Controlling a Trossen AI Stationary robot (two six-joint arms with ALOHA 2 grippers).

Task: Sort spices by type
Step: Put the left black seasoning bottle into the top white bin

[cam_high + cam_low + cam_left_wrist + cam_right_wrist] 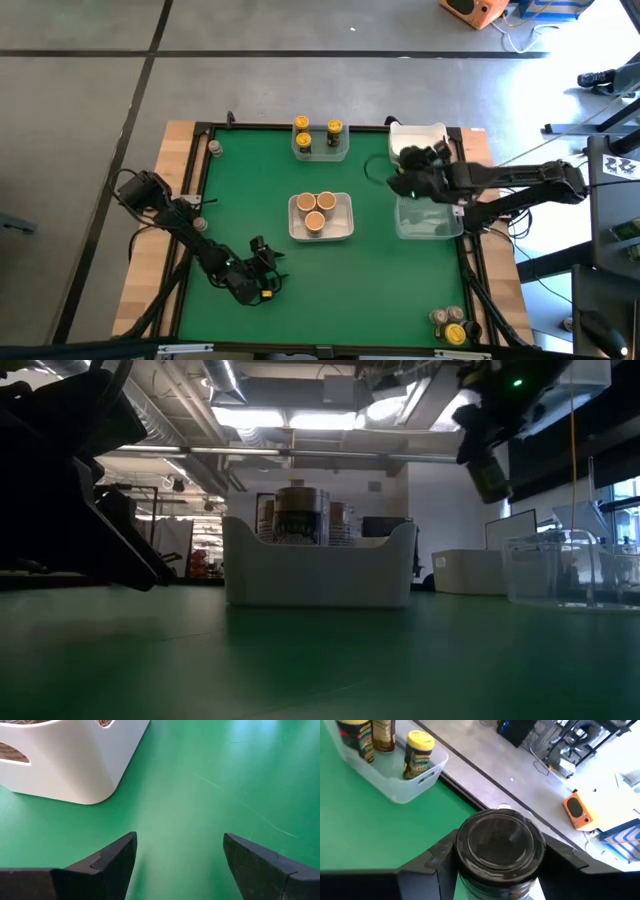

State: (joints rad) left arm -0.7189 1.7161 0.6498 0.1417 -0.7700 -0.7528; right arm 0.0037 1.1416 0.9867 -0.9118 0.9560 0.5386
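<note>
Green felt covers your table (250, 200), and the white tub (321, 217) at its middle is the landmark. In that tub you have three tan-capped jars (316, 208) standing close together. Beyond the white tub, against the far edge, a clear tub (321, 145) holds three yellow-capped jars (302, 124), upright and just apart from one another. Your right gripper (496, 851) hangs in the air to the right of the white tub, above the gap between a second white tub (418, 139) at the far right and an empty-looking clear tub (428, 220) nearer you. Its jaws are clamped on a dark-capped jar (497, 847), one finger on each side of the cap; the jar is clear of the felt. Your left gripper (179, 857) sits low over bare felt on the near-left side of the white tub, a corner of which shows just ahead of it; the jaws stand apart with nothing between them. A few more jars (449, 322), one of them yellow-capped, wait at the near right corner, well apart from the white tub. One more small jar (214, 148) stands at the far left edge.
</note>
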